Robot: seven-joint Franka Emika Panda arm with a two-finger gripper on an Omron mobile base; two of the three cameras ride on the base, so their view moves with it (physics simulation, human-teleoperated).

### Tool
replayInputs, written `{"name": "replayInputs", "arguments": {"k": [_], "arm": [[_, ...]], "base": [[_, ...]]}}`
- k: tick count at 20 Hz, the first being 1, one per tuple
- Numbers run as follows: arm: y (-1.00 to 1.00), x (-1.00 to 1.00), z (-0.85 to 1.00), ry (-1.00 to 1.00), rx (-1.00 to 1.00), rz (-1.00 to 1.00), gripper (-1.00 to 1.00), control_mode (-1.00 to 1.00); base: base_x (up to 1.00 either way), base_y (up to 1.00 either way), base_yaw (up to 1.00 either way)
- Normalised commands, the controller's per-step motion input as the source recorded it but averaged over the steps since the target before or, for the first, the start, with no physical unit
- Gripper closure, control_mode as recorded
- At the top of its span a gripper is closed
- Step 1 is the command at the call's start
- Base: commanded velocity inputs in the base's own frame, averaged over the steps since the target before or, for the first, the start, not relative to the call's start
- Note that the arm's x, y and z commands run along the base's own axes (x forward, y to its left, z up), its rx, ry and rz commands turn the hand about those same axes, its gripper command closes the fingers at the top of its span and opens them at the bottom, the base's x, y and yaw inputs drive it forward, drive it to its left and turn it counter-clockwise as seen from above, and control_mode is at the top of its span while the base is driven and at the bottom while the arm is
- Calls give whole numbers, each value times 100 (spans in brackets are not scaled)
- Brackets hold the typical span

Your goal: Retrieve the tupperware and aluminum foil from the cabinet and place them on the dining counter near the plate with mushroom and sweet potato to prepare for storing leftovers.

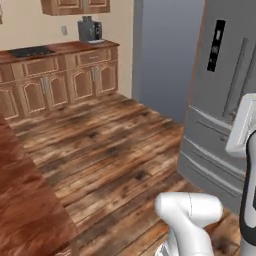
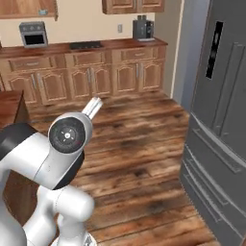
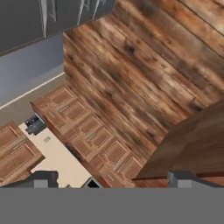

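Note:
My gripper (image 3: 113, 179) is open, its two dark fingertips (image 3: 43, 178) wide apart with nothing between them. It points over the wooden floor toward the far wall. The dining counter (image 1: 25, 200) is the dark reddish-brown top at the lower left of the left base view; its corner (image 3: 197, 140) also shows in the hand view. A light-brown wall cabinet (image 2: 26, 7) hangs at the top left of the right base view, with a small pale blue speck (image 2: 43, 12) too small to identify. The tupperware, the aluminum foil and the plate are out of view.
A tall grey fridge (image 1: 220, 100) stands close on the right. Along the far wall runs a counter with a black cooktop (image 1: 30, 51), a coffee machine (image 1: 90, 30) and a small oven (image 2: 33, 33). Bare wooden floor (image 1: 110, 145) lies between.

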Motion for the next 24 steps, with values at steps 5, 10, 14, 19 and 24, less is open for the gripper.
{"name": "replayInputs", "arguments": {"k": [5,10,14,19,24], "arm": [[0,0,0,0,0,0,-100,100],[0,0,0,0,0,0,-100,100],[0,0,0,0,0,0,-100,100],[0,0,0,0,0,0,-100,100],[0,0,0,0,0,0,-100,100]], "base": [[78,20,63],[90,7,61],[100,0,45],[100,0,38],[100,-12,36]]}}
